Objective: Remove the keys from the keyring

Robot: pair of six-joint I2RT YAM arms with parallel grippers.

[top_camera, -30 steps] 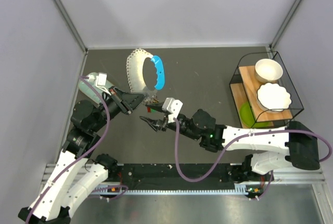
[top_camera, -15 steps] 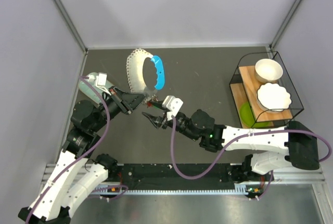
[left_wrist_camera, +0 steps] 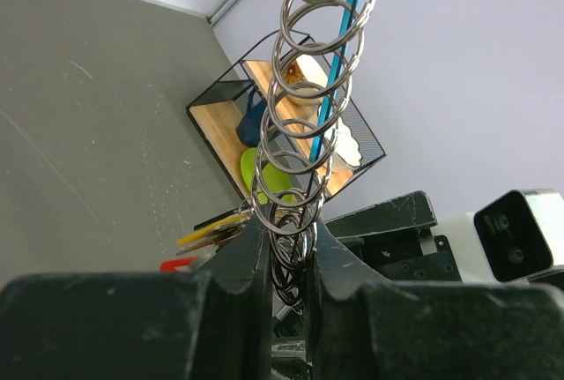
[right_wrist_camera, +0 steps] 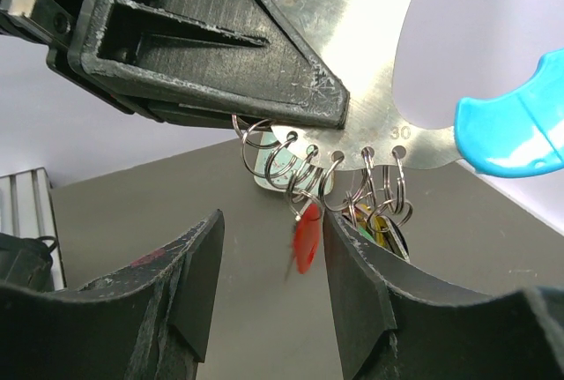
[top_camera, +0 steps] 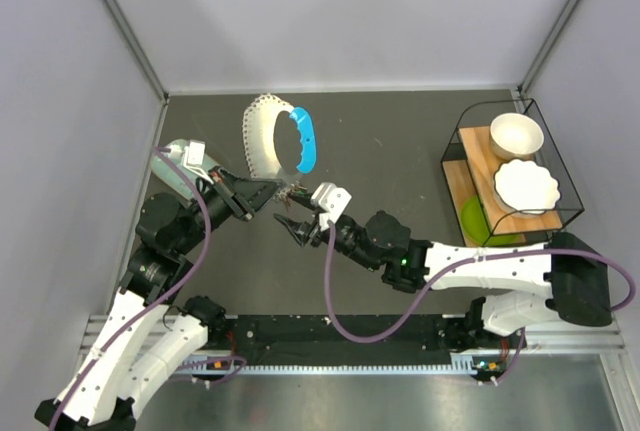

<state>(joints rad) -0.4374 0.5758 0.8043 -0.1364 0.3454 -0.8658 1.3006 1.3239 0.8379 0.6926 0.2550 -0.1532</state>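
The keyring is a pale fan-shaped plate [top_camera: 265, 136] with a blue loop [top_camera: 304, 139], held up off the table. My left gripper [top_camera: 272, 194] is shut on its lower ringed edge; the left wrist view shows the row of split rings [left_wrist_camera: 308, 89] pinched between the jaws [left_wrist_camera: 289, 232]. My right gripper [top_camera: 296, 225] is open just below the plate. In the right wrist view a red key [right_wrist_camera: 306, 239] hangs, blurred, between the open fingers, close to the right finger [right_wrist_camera: 370, 292]. Several more keys [right_wrist_camera: 383, 226], green and yellow among them, hang beside it under the plate [right_wrist_camera: 352, 10].
A black wire rack [top_camera: 510, 171] with two white bowls, wooden shelves and a green plate stands at the right. A mint-green flat box [right_wrist_camera: 264, 177] lies on the dark table [top_camera: 400, 141] behind the rings. Grey walls close in the left, back and right.
My right gripper has moved a little up and left, closer under the keyring, so the red key is now between its fingers. The left gripper has held still.
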